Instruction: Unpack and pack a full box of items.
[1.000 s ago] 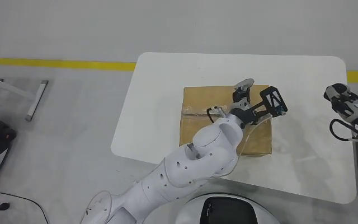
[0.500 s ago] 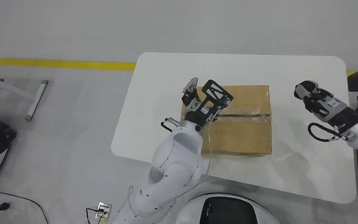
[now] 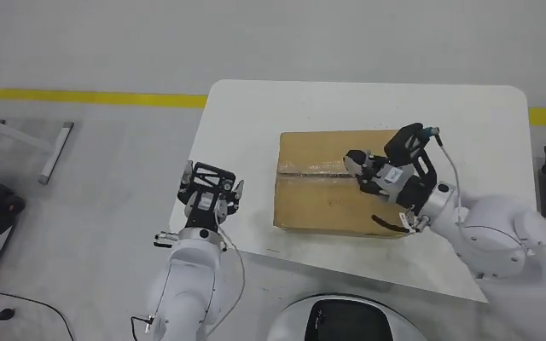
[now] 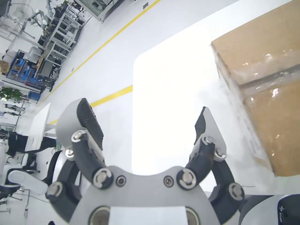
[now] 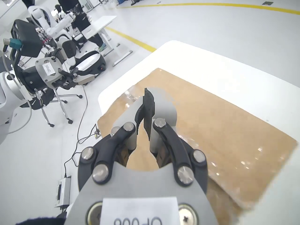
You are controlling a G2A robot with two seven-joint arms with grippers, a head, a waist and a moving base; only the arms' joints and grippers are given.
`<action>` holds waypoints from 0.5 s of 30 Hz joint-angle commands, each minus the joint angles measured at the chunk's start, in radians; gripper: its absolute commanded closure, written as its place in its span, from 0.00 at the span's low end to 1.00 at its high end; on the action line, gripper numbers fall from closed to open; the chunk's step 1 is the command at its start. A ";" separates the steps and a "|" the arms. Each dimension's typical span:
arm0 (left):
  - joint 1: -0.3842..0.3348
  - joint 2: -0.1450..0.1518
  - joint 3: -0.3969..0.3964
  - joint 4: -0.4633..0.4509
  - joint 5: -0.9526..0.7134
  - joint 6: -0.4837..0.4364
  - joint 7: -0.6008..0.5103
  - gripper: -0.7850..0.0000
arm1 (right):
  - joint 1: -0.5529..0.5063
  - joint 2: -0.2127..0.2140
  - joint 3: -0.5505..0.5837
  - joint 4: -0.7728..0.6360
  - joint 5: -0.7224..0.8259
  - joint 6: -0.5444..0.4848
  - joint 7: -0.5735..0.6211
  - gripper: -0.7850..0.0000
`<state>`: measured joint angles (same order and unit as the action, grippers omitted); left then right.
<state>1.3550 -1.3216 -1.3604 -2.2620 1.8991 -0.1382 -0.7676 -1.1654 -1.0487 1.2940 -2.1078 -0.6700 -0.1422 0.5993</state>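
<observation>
A brown cardboard box (image 3: 320,196), its top seam closed with clear tape, lies in the middle of the white table (image 3: 341,102). My right gripper (image 3: 351,162) is shut with nothing in it and hovers over the taped seam, right of the box's centre. In the right wrist view its pads (image 5: 147,108) meet just above the box (image 5: 222,122). My left gripper (image 3: 212,176) stands open at the table's left edge, well left of the box. In the left wrist view its fingers (image 4: 90,122) are spread over bare table (image 4: 168,83), with the box (image 4: 264,76) off to one side.
The yellow floor line (image 3: 102,97) runs behind the table. A grey stand leg (image 3: 55,149) lies on the floor at far left. The table has bare room all around the box. The left arm's gripper (image 5: 50,71) shows beyond the table in the right wrist view.
The left arm swung off the box top and went left to the table's edge. The right arm came in from the far right and is over the box.
</observation>
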 commanded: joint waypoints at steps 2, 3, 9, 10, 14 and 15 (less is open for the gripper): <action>0.052 0.004 -0.063 -0.025 -0.014 -0.007 0.018 0.00 | 0.068 -0.020 -0.143 0.033 -0.090 0.054 -0.038 1.00; 0.062 0.005 -0.078 -0.032 -0.018 -0.011 0.025 0.00 | 0.090 -0.026 -0.179 0.048 -0.112 0.073 -0.048 1.00; 0.102 0.008 -0.151 -0.049 -0.055 -0.020 0.045 0.00 | 0.204 -0.068 -0.356 0.134 -0.238 0.153 -0.094 1.00; 0.105 0.008 -0.159 -0.049 -0.062 -0.021 0.046 0.00 | 0.218 -0.074 -0.377 0.151 -0.260 0.166 -0.095 1.00; 0.108 0.007 -0.179 -0.043 -0.119 -0.010 0.053 0.00 | 0.257 -0.096 -0.437 0.228 -0.330 0.217 -0.107 1.00; 0.107 0.007 -0.183 -0.040 -0.124 -0.017 0.055 0.00 | 0.263 -0.100 -0.445 0.241 -0.345 0.224 -0.108 1.00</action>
<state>1.4635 -1.3146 -1.5398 -2.3054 1.7796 -0.1489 -0.7145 -0.9073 -1.1454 0.8560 -1.8792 -1.0028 0.0757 0.4923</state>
